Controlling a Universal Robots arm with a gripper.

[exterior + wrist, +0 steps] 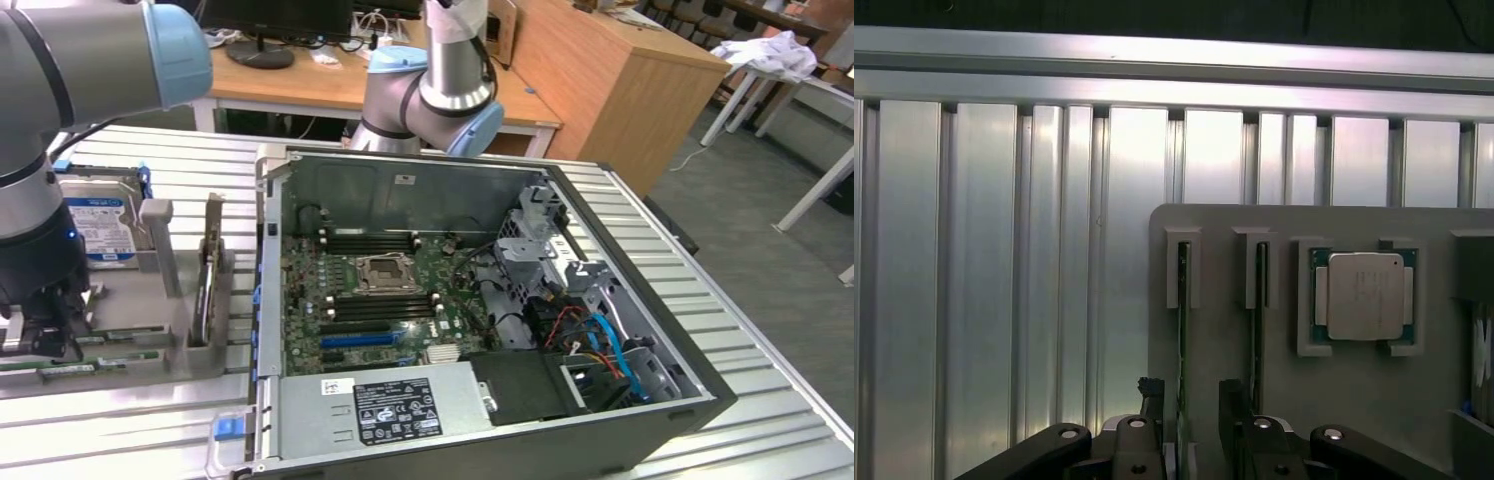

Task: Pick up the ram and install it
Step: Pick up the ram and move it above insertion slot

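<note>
The ram (1182, 330) stands on edge in a slot of the grey holder plate (1224, 225). A second stick (1259, 310) sits in the neighbouring slot. My gripper (1189, 410) is open, one dark finger on each side of the first stick, with a gap to each finger. In the exterior view the gripper (38, 345) hangs low over the holder (147, 355) at that view's left, where green sticks (114, 342) lie. The open computer case (467, 300) holds the motherboard with dark memory slots (374, 242).
A square metal CPU chip (1364, 295) rests in a pocket of the holder beside the sticks. A blue-labelled hard drive (100, 228) stands upright behind the holder. The ribbed aluminium table (984, 280) surrounds the plate. A wooden desk (601, 70) stands behind the case.
</note>
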